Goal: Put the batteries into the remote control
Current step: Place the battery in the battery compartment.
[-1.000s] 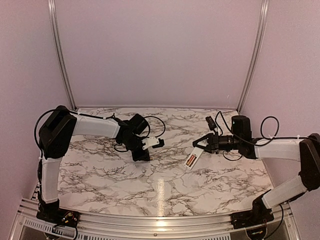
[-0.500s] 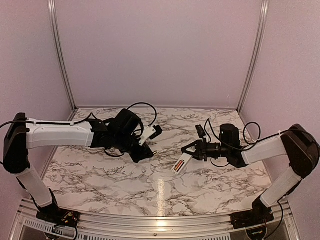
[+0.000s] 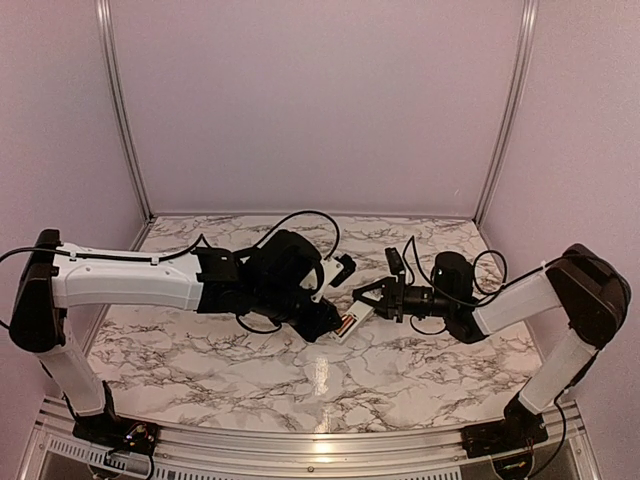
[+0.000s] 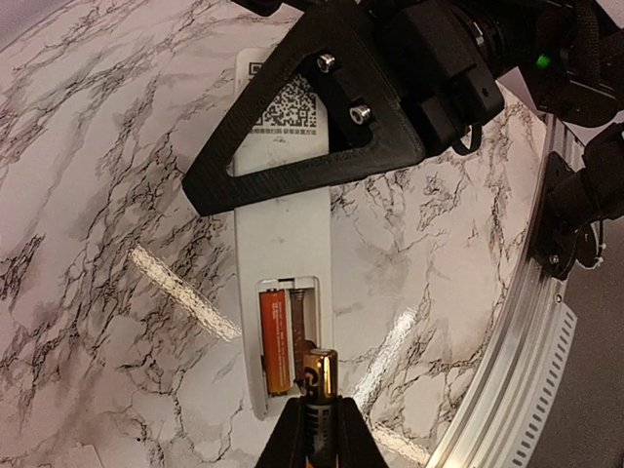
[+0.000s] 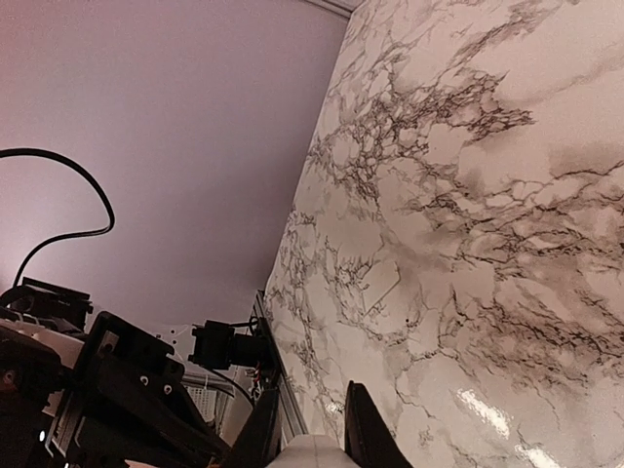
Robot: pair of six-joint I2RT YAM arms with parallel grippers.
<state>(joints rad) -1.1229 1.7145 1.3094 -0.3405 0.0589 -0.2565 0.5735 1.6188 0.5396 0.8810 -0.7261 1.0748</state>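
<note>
The white remote control (image 4: 283, 234) is held battery-bay side up above the marble table, and also shows in the top view (image 3: 349, 322). My right gripper (image 3: 368, 298) is shut on its far end, one black finger (image 4: 302, 136) lying across the label; the remote's end shows between the fingertips (image 5: 312, 429). The open bay (image 4: 289, 336) holds one orange battery (image 4: 275, 341) in its left slot; the right slot is bare. My left gripper (image 4: 318, 408) is shut on a dark battery with a gold end (image 4: 319, 375), its tip at the bay's near end.
An aluminium frame rail (image 4: 546, 292) runs along the table's near edge. The two arms meet at the table's centre, with the left arm's black wrist (image 5: 107, 390) close to my right gripper. Loose cables (image 3: 300, 218) arc over both wrists. Plain walls close off the back.
Both arms have swung in toward the middle. The right gripper carried the remote leftward, and the left gripper brought its battery up to the remote's open bay.
</note>
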